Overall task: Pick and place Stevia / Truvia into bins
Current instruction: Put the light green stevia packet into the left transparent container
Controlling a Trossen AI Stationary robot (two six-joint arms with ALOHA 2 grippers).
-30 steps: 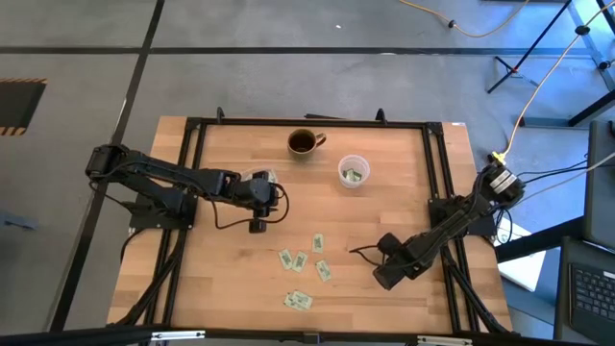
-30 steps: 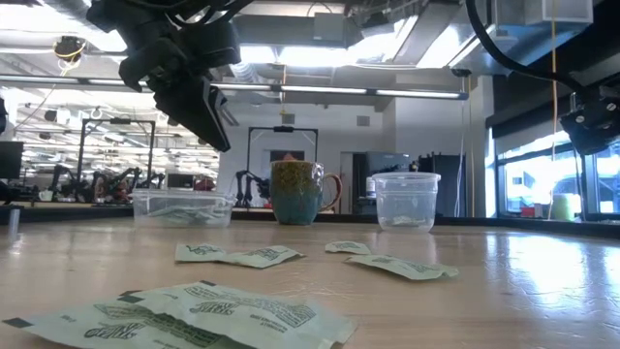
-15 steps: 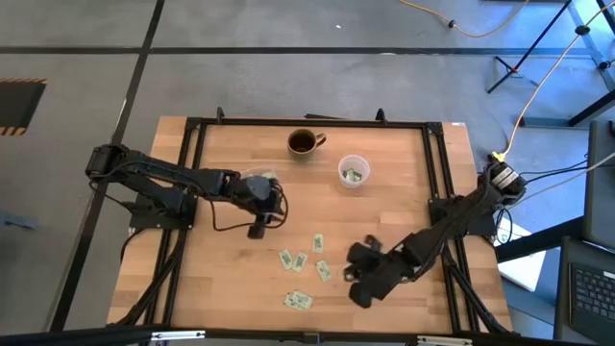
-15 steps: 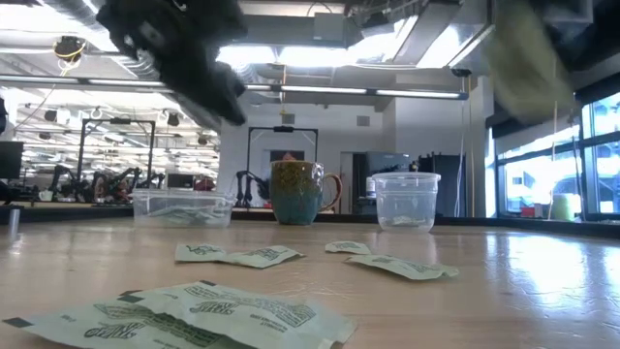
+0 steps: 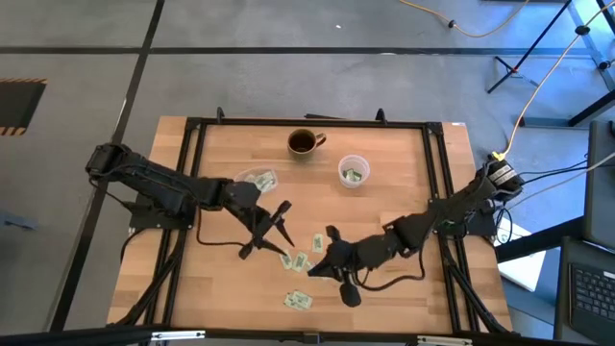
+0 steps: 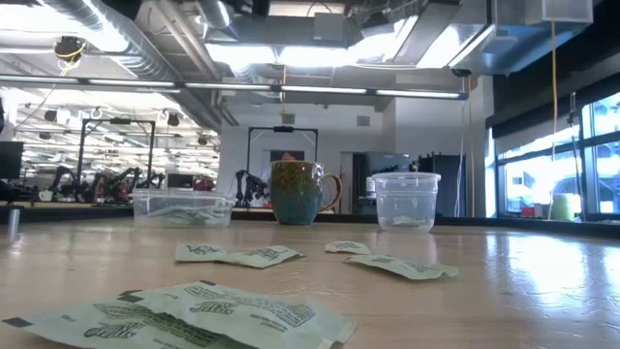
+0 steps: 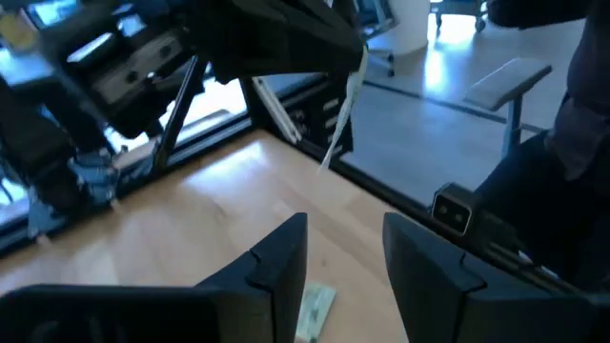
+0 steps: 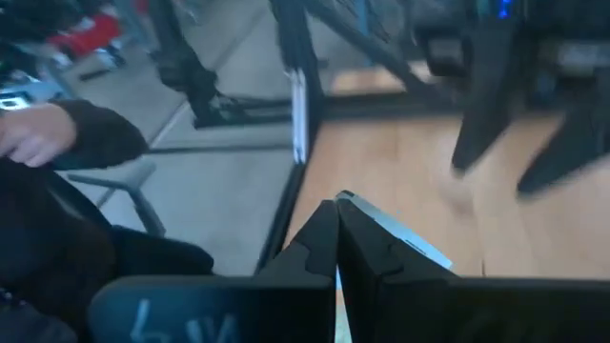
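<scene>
The wooden worktop (image 5: 221, 288) carried everything, with the dark mug (image 5: 304, 142) at its far edge as the marker. The shallow clear tub (image 5: 258, 179) sat near the mug on the left arm's side and already held a few sachets. The small round cup (image 5: 353, 171) stood near the mug on the right arm's side with at least one inside.

The loose Stevia sachets (image 5: 298, 261) lay well apart from the mug, scattered toward the front edge, most of them flat and some overlapping. Both arms reached over this cluster.

The left end effector (image 7: 345, 229) was held moderately wide, with one sachet (image 7: 315, 307) on the wood below the gap between its fingers. The right end effector (image 8: 335, 205) had its fingers pressed together; a pale strip showed past the tips, but whether that was a held packet could not be told.

These packets looked very light, thin and limp, likely to slide on the smooth wood or buckle. A pinch across the short width at a raised or crinkled edge seemed the safest hold. Overlapping ones risked lifting in pairs.
</scene>
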